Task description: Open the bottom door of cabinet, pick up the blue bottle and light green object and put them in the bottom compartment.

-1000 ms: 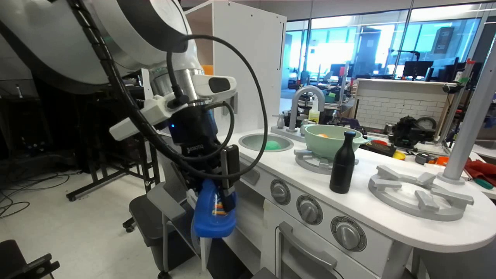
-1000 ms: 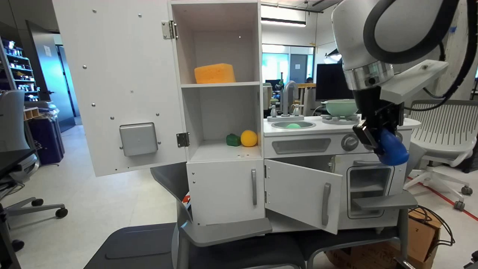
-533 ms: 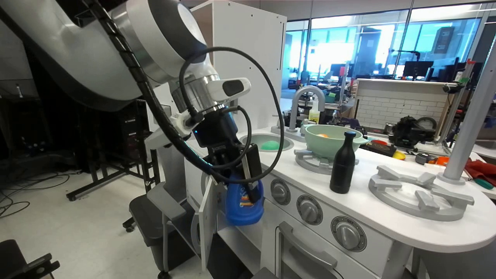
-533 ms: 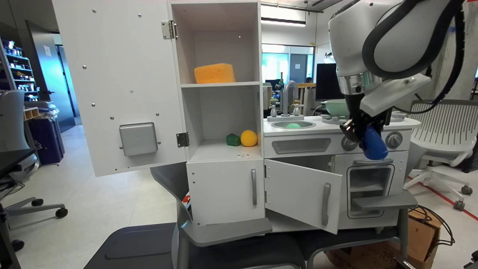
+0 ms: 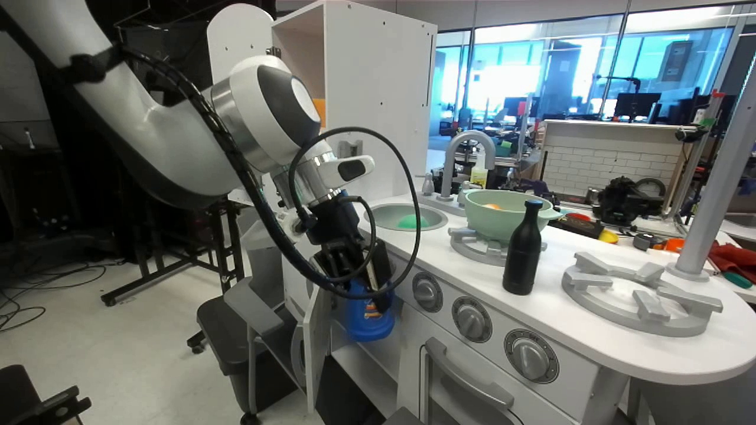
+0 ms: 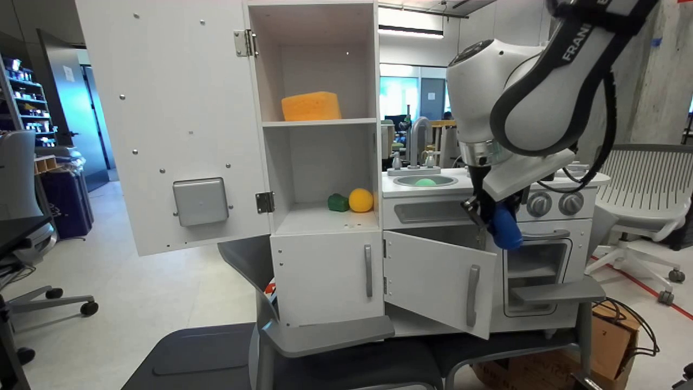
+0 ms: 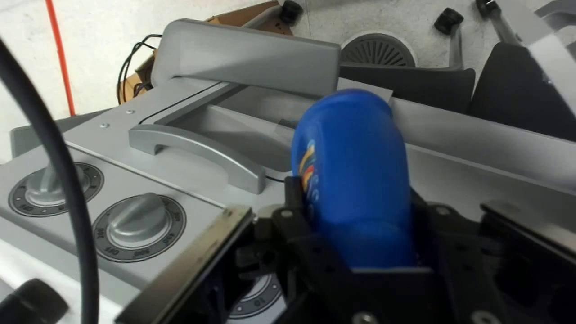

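Wrist view shows gripper (image 7: 355, 198) clamped on the blue bottle (image 7: 353, 164); too wide a swing could knock the ajar bottom door (image 6: 438, 283)

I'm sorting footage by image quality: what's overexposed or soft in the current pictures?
In an exterior view, the windows are blown out in patches; in the wrist view, the blue bottle looks soft, its label smeared, while a knob looks sharper.
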Controlling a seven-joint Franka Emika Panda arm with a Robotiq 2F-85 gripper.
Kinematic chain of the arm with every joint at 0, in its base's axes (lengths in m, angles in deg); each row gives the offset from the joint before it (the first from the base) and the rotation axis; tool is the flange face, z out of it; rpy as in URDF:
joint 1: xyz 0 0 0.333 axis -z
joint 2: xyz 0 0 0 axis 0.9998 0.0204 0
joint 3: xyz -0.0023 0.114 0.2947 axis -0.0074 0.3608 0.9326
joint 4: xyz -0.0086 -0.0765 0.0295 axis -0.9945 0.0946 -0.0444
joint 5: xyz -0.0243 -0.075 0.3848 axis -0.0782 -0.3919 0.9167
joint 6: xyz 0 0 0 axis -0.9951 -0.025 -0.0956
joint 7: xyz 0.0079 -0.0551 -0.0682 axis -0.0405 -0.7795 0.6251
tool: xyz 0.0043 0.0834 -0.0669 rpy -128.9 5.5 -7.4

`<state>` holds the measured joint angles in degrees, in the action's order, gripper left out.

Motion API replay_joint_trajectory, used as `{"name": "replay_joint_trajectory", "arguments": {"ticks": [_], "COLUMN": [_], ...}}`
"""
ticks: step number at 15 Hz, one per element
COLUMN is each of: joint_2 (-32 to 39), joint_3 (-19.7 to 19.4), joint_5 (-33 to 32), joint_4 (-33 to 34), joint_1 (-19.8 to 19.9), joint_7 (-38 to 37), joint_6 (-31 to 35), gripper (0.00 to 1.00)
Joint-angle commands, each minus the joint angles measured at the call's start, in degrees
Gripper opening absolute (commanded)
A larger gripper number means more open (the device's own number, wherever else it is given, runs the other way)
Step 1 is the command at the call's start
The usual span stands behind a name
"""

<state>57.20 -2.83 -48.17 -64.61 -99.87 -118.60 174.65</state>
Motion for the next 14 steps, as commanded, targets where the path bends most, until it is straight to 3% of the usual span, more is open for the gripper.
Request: {"name": "replay_joint_trajectory", "arguments": {"ticks": [1, 10, 14], "joint_2": [4.91, 9.30, 9.89], "joint_3": [-0.25, 2.95, 0.55], "joint_5": [0.64, 8.72, 11.96], "joint_4": [3.91, 5.86, 6.23], "joint_1": [-1.72, -4.01, -7.49], "joint_7": [-0.57, 5.66, 7.72], "joint_6": [2.37, 8.49, 8.88], "gripper": [0.24, 0.24, 0.24]}}
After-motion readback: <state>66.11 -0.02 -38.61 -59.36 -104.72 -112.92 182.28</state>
